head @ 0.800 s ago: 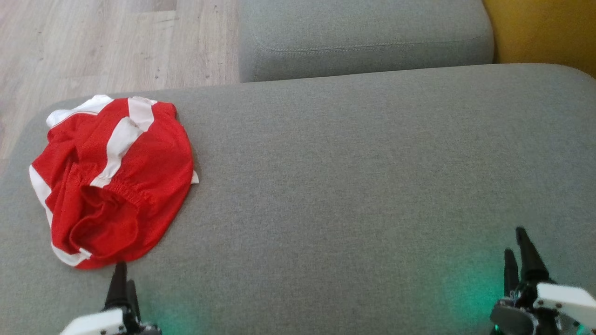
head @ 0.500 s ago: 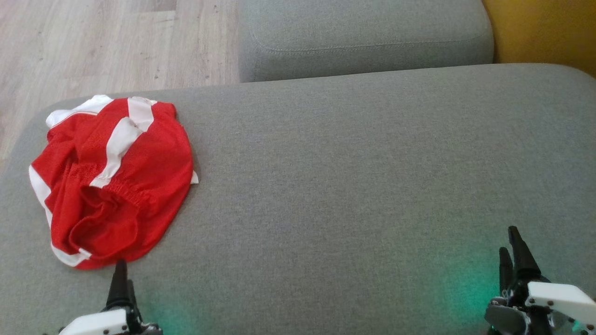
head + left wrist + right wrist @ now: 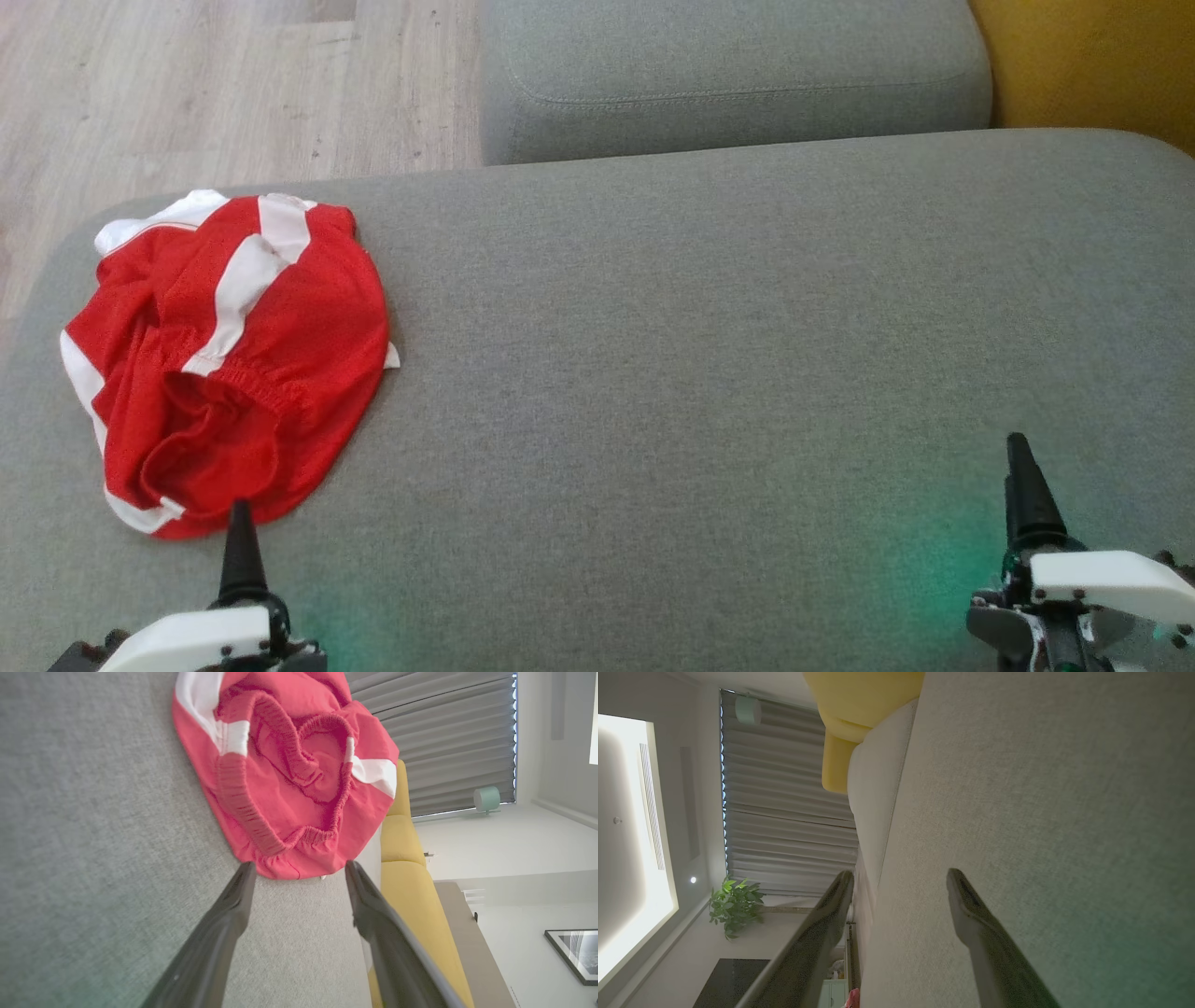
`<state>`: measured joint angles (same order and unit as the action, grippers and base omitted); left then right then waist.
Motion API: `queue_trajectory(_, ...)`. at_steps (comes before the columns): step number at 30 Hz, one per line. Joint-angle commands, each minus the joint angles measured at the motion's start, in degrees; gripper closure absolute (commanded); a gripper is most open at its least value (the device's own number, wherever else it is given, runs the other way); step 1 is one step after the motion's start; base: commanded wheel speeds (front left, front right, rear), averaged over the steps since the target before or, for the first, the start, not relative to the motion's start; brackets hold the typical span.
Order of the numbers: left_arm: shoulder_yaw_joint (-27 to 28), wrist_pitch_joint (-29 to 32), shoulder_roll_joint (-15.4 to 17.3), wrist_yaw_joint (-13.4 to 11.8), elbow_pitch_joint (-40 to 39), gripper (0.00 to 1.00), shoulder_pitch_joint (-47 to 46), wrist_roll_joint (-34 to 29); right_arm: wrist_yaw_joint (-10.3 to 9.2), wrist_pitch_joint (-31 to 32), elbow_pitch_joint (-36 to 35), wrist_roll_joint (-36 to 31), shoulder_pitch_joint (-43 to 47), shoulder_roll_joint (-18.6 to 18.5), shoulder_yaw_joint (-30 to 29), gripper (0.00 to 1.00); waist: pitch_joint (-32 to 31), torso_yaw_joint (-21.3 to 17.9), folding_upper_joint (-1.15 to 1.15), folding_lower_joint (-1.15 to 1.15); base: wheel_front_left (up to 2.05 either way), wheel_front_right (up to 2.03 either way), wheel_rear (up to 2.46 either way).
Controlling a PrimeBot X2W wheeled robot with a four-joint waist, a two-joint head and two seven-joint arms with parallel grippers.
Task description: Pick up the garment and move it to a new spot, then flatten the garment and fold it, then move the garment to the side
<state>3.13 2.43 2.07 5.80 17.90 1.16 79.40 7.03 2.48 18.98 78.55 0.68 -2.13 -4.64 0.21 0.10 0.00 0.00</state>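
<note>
The garment (image 3: 229, 359) is a crumpled pair of red shorts with white stripes, lying at the left end of the grey sofa seat (image 3: 700, 355). My left gripper (image 3: 242, 527) sits at the lower left with its tip right at the garment's near hem. In the left wrist view the open gripper (image 3: 299, 870) has its two dark fingers spread on either side of the hem of the garment (image 3: 289, 770), nothing between them. My right gripper (image 3: 1018, 467) is far off at the lower right over bare cushion; in the right wrist view this gripper (image 3: 901, 875) stands open and empty.
A second grey cushion (image 3: 728, 75) lies behind the seat. Wood floor (image 3: 187, 93) shows beyond the seat's far-left edge, and a yellow cushion (image 3: 1092, 56) at the far right. The seat's rounded left edge lies close to the garment.
The right gripper has crept forward and slightly left over the cushion. The left gripper is still at the garment's hem. The garment has not moved.
</note>
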Motion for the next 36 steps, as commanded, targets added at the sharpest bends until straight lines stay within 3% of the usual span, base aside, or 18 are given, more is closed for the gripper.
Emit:
queue_trajectory(1,-0.05,-0.58,0.37,-0.16,-2.60,0.00,-2.44,-2.11,0.10,-0.75,-2.54,-2.53,-2.60,-0.30,0.91,0.00,-0.01,0.04,0.00,0.00,0.00,0.00,0.00)
queue_trajectory(36,-2.87,-6.54,0.52,-3.32,-7.06,0.00,-1.66,-26.06,0.23,-6.66,-4.80,-29.15,-2.75,-0.46,7.23,0.00,-0.78,0.82,0.00,0.00,0.00,0.00,0.00)
